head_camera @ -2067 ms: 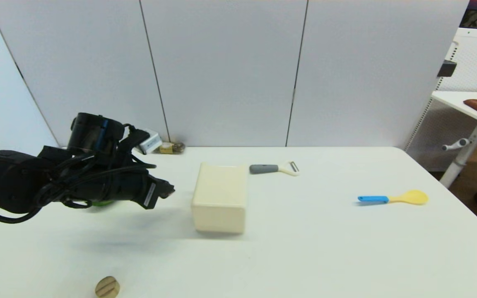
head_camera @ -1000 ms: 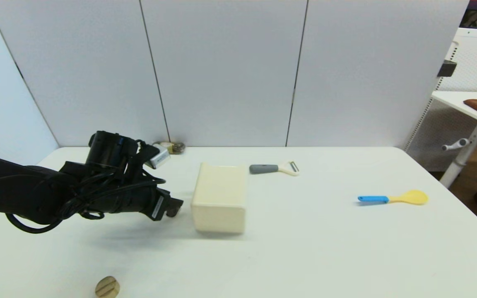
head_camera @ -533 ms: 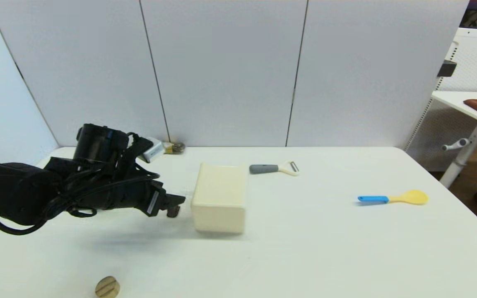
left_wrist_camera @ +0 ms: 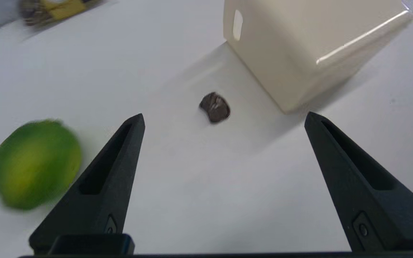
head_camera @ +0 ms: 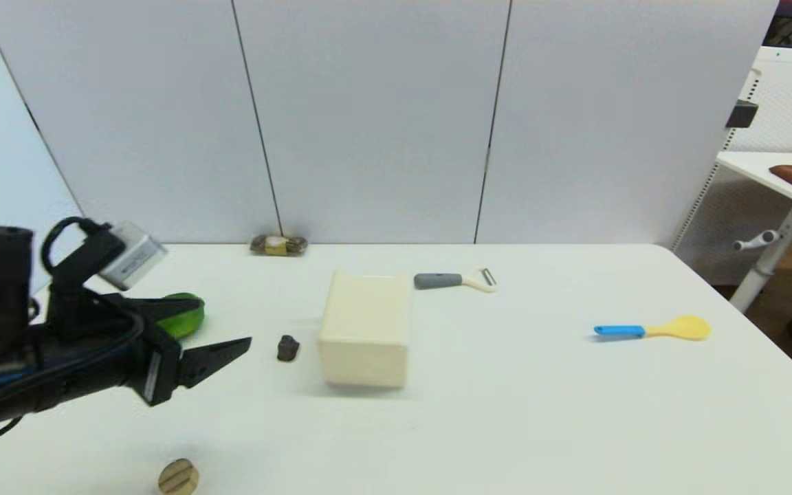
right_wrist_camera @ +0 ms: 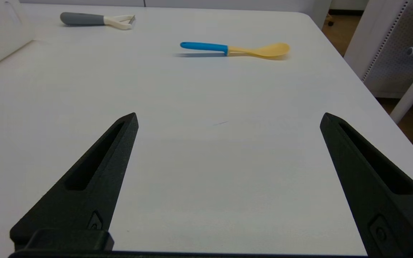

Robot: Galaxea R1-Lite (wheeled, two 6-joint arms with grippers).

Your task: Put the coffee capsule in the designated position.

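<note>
Just left of the cream box [head_camera: 364,330], the coffee capsule [head_camera: 287,348] lies released; the left gripper [head_camera: 227,350], spread wide and empty, sits apart, placement apparently complete.

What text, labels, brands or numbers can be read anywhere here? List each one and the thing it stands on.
No text can be read.
Silver camera module on the left arm: faint print on its side, too small to read.
Dark-and-yellow wrapped piece at the wall: any print is blurred.
Coffee capsule, cream box, lime, peeler, spoon and grooved disc: no markings visible.
</note>
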